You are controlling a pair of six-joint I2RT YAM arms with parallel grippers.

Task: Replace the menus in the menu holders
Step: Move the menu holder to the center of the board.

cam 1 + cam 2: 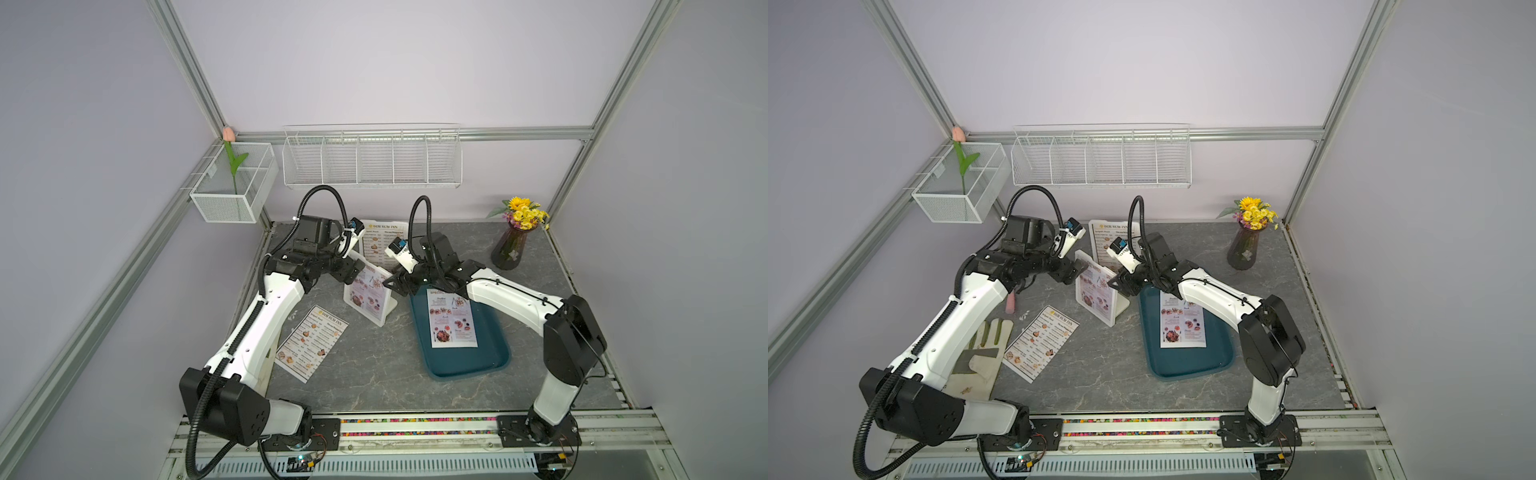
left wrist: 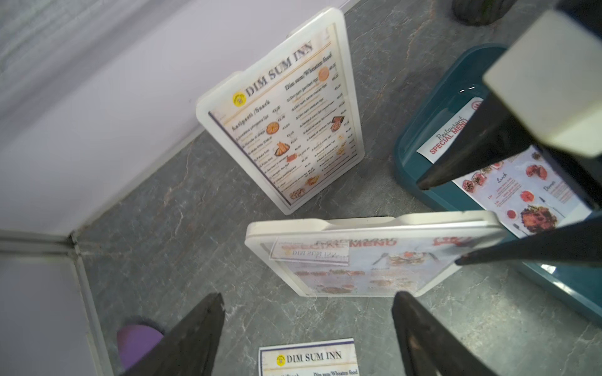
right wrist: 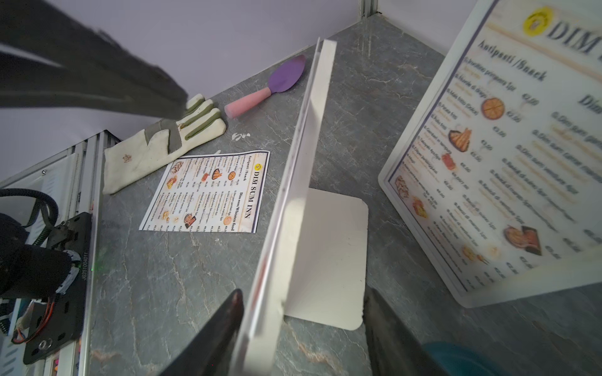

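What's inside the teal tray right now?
One SPECIAL MENU sheet, lying flat in the teal tray. In both top views the right arm covers the sheet's top edge and the tray's far end; anything under the sheet cannot be seen.

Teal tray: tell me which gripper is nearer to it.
Right. The right gripper is at the teal tray's far corner; the left gripper is across the SPECIAL MENU holder from it.

The left arm [image 1: 257, 328] stretches forward and folds sharply at the wrist, its left gripper [image 1: 356, 269] aimed toward the right, fingers [image 2: 195, 332] spread wide. The right arm [image 1: 511, 297] reaches in from the opposite side, elbow raised, with the right gripper [image 1: 394, 286] pointing back at it, fingers [image 3: 221, 325] parted as well, tips low.
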